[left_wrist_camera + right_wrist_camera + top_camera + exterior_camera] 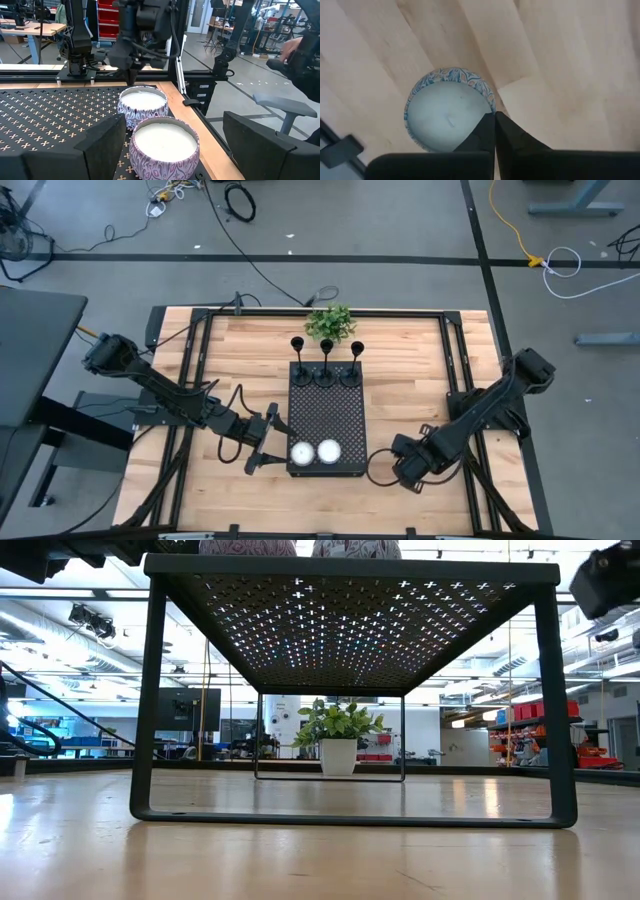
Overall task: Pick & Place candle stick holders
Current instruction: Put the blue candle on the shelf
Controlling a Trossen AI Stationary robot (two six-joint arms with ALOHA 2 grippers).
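right tool (495,116) hides candle (447,115) rim.

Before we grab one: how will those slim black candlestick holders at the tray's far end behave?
The slim black candlestick holders probably tip easily: tall thin stems on small round bases. Likely stiff and light, being so slender. Standing close together on the black perforated tray, a nudged one may knock its neighbour.

From overhead, one camera looks straight down on my whole table (250,340). Another sits at tabletop height, close under the perforated tray (350,600), facing the far potted plant (338,735). My left wrist camera looks level across the two candles (164,145); my right wrist camera looks down, close over a third candle (447,112).
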